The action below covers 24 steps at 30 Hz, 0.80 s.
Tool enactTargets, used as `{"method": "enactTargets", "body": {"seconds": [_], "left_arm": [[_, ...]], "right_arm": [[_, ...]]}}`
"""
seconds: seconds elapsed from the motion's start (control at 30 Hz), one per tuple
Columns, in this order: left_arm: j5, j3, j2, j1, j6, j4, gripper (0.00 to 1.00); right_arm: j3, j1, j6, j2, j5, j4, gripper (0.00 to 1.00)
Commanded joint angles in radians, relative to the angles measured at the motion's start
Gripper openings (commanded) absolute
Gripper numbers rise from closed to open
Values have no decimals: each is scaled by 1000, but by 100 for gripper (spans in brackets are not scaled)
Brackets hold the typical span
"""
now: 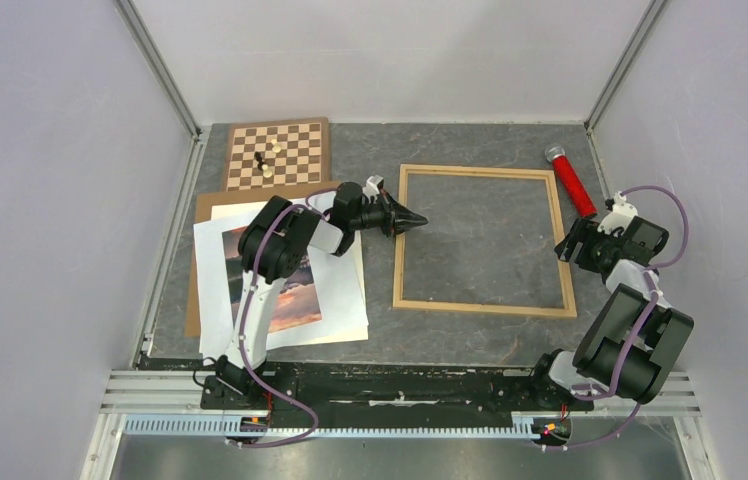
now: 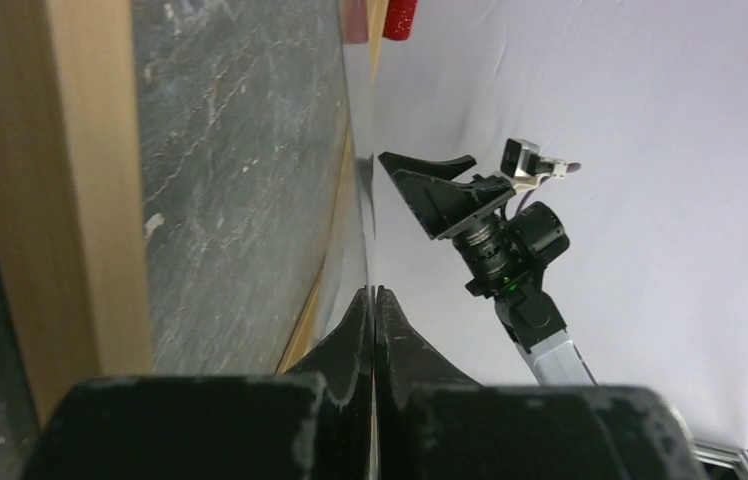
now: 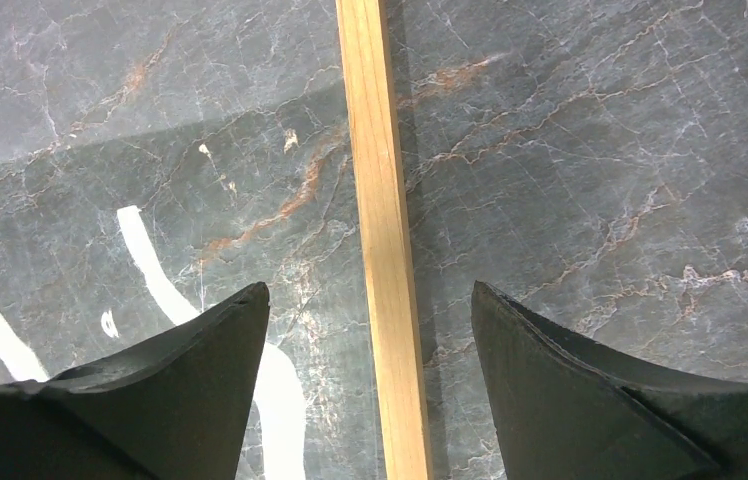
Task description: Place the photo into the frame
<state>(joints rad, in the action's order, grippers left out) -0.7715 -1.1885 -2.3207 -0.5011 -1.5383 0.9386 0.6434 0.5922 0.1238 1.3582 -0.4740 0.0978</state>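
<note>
Photo [image 1: 298, 300] is not in the frame [image 1: 480, 171] yet. It lies face up on white sheets [image 1: 345, 290] over a brown board [image 1: 218, 204], left of the frame and partly under the left arm. Frame lies flat on the table [image 1: 380, 150] with only grey stone showing inside it. Pale streaks on the inner side in the right wrist view may be glare off a pane, can't tell.

Left gripper [image 1: 418, 219]: fingers pressed together, the edge of a thin clear pane between them, tip at the frame's left rail. Touching or just above, can't tell. Right gripper [image 3: 370, 290]: jaws apart, 1 finger on each side of the frame's right rail, holding nothing. Contact with the rail is not clear.

Step in hand, likely: take the clear pane off the frame with the 2 arms before fetching the photo. To do it well, the right arm should come in level with the pane so both fingers clear its thin edge evenly, then close gently. A skewed grip would twist the pane. The left tip should only hold its edge, not shove it, or the pane slides toward the red tube [image 1: 574, 185]. After that the left arm needs to lift clear of the photo beneath it. Chessboard [image 1: 295, 150] with its small pieces is well apart, no issue.
</note>
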Motion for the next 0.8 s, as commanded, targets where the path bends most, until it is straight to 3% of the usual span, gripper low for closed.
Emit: {"method": "enactTargets", "body": {"seconds": [0.0, 0.5, 0.77], "left_arm": [[-48, -16, 66, 1, 96, -60, 2], [-32, -32, 61, 7, 167, -102, 2], [-16, -42, 58, 10, 204, -121, 2]], "right_arm": [[-2, 5, 8, -15, -10, -31, 77], [19, -36, -6, 131, -7, -90, 73], [63, -71, -10, 217, 24, -152, 66]]}}
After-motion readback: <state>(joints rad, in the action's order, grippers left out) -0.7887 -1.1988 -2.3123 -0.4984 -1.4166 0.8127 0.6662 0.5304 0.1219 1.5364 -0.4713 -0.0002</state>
